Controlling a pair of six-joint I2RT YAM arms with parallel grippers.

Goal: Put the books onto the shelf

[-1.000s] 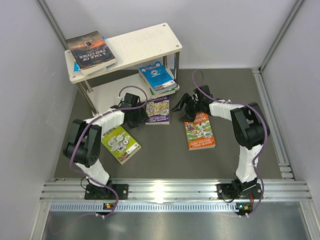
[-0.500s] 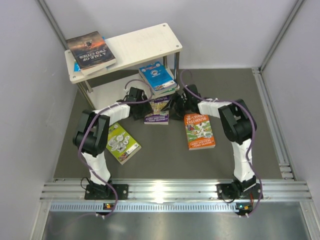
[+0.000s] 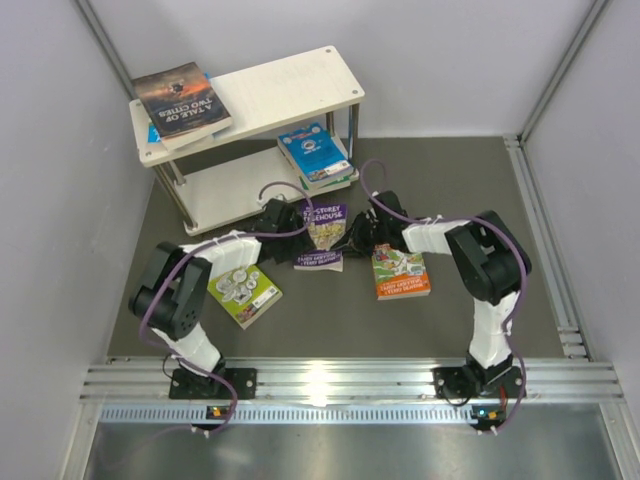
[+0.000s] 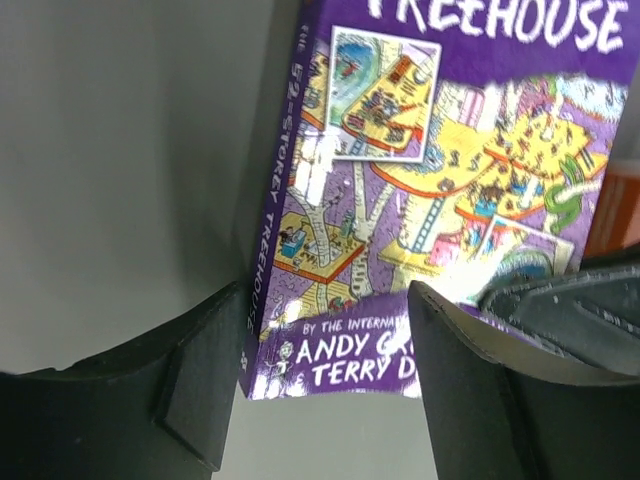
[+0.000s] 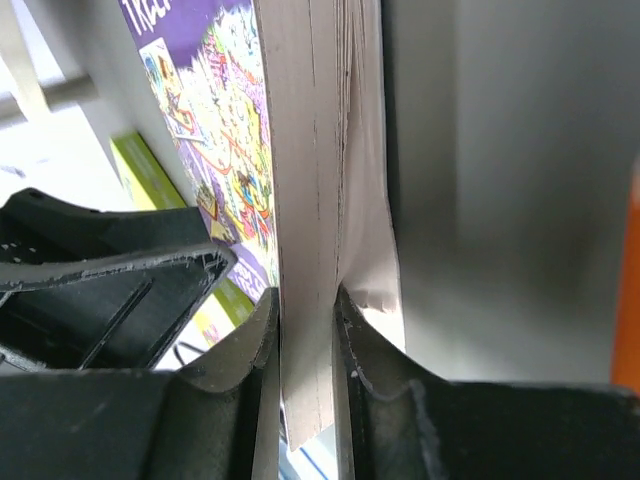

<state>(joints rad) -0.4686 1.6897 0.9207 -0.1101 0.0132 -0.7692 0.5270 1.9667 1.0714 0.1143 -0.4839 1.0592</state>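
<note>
Between the two grippers, near the middle of the table (image 3: 450, 180), sits the purple book (image 3: 322, 235), just in front of the shelf (image 3: 290, 85) and not yet on it.

Right gripper (image 5: 305, 365): pressed together on the purple book's page edge, with one finger on the cover side and the other in among the pages. A few loose pages bow outward beside the grip (right wrist view).

Left gripper (image 4: 325, 385): spread, with its fingers (image 4: 200, 390) straddling the book's lower spine corner. One finger stands beside the spine and the other over the front cover, and no clamping shows. Whether the book lies flat or is raised off the table cannot be told from above.

Shelf: two pale boards on metal posts, standing at the far left of the table. A dark book (image 3: 182, 100) lies on the left end of the upper board, its corner overhanging the edge. A stack of blue books (image 3: 315, 155) rests on the right end of the lower board and sticks out toward the arms.

On the table: an orange book (image 3: 400, 272) lies flat, just beside the right gripper on its near side. A lime-green book (image 3: 243, 290) lies flat beside the left arm, just in front of the shelf.
</note>
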